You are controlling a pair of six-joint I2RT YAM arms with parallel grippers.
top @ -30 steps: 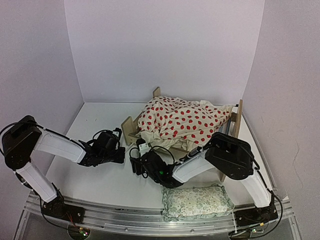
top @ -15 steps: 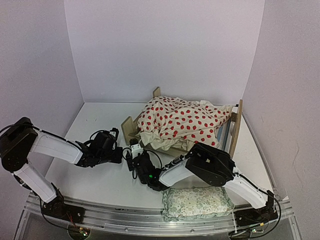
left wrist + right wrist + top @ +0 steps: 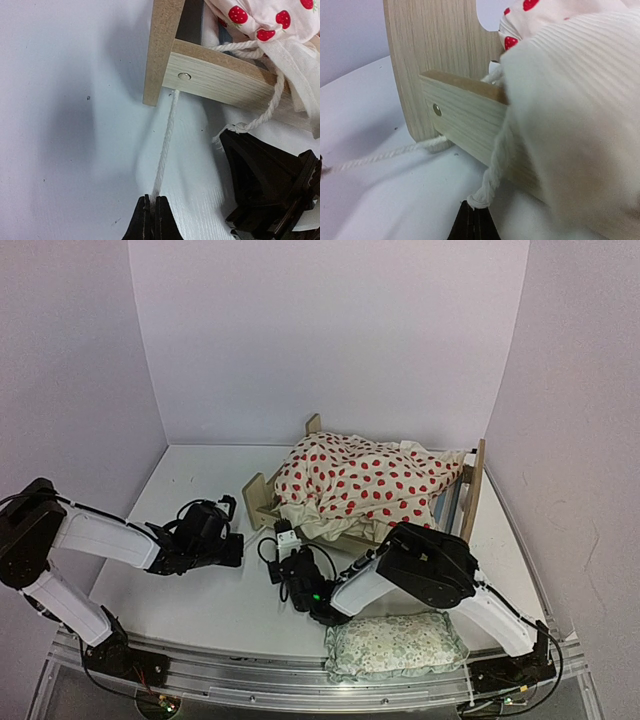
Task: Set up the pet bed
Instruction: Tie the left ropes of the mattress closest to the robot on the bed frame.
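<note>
The pet bed (image 3: 258,500) stands toward the back right of the table (image 3: 200,480), with a cushion (image 3: 360,480) heaped on it. A pillow (image 3: 395,643) lies before it at the near edge. The left gripper (image 3: 153,214) sits left of the bed's left end and the right gripper (image 3: 474,222) just before it. A cord (image 3: 167,135) reaches both from the bed's corner.

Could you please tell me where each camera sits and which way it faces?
Top external: above and behind the bases, looking down at the table, bed and pillow; the left arm and right arm show.
Left wrist: on the left gripper, facing the bed's footboard corner; its shut fingers pinch a cord; the right gripper shows beside.
Right wrist: on the right gripper, low, facing that footboard; its shut fingers pinch a cord end.
Shared: both wrist views show the same screw and cord.
</note>
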